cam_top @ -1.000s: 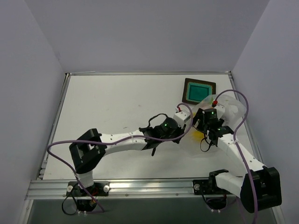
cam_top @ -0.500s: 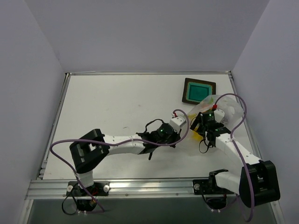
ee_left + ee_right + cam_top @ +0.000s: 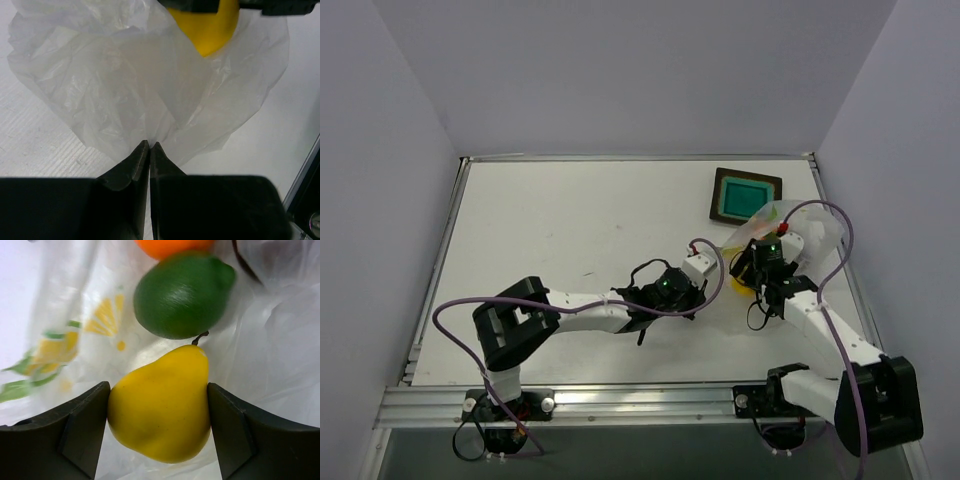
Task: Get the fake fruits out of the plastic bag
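The left tool [image 3: 150, 147] pinched the thin, crinkled clear plastic bag [image 3: 110, 85]; the right tool [image 3: 158, 422] clamped a glossy, pear-shaped yellow fruit [image 3: 165, 385] beside a rounded green fruit [image 3: 180, 295].
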`<state>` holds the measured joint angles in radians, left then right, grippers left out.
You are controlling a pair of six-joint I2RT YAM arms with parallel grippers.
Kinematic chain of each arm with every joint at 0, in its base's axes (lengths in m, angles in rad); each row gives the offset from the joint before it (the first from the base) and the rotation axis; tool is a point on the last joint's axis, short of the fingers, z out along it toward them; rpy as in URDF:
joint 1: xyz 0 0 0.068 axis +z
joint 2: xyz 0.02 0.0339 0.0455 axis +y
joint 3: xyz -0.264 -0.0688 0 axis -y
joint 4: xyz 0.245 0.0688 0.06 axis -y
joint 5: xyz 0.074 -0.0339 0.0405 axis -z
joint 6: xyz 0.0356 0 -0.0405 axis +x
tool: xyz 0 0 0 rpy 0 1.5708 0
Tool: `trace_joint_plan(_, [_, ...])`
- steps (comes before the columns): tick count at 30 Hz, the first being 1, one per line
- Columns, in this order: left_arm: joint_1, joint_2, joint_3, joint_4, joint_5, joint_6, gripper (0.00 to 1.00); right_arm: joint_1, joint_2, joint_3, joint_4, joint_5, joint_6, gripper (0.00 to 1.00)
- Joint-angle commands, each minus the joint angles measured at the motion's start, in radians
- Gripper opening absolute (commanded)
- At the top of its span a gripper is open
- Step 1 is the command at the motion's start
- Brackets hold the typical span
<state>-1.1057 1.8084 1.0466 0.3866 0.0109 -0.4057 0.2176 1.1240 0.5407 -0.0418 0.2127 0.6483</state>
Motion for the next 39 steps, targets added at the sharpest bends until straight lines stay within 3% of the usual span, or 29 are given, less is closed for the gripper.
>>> trace_joint_plan(1, [0.003, -0.027, 0.0, 0.061, 0.008, -0.008, 0.02, 0.008, -0.145, 0.008, -0.027, 0.073, 0.013, 0.41])
trace_joint_plan(8, [0.001, -0.027, -0.002, 0.067, 0.012, -0.004, 0.02, 0.012, -0.274, 0.079, -0.063, 0.096, -0.033, 0.41])
trace_joint_plan(13, [0.001, -0.026, -0.003, 0.071, 0.011, -0.005, 0.02, 0.012, -0.239, 0.168, 0.008, 0.027, -0.049, 0.41])
trace_joint_plan(18, [0.003, -0.027, -0.007, 0.072, 0.006, -0.004, 0.02, 0.014, -0.058, 0.278, 0.198, -0.072, -0.027, 0.4])
trace_joint_plan(25, [0.001, -0.04, -0.017, 0.074, -0.026, 0.007, 0.02, 0.014, 0.322, 0.468, 0.382, 0.086, -0.153, 0.38])
trace_joint_plan(31, [0.001, -0.063, -0.036, 0.084, -0.049, 0.019, 0.03, -0.029, 0.701, 0.74, 0.381, 0.14, -0.271, 0.38])
trace_joint_plan(39, [0.001, -0.057, -0.037, 0.09, -0.06, 0.021, 0.03, -0.049, 0.954, 0.984, 0.321, 0.186, -0.323, 0.4])
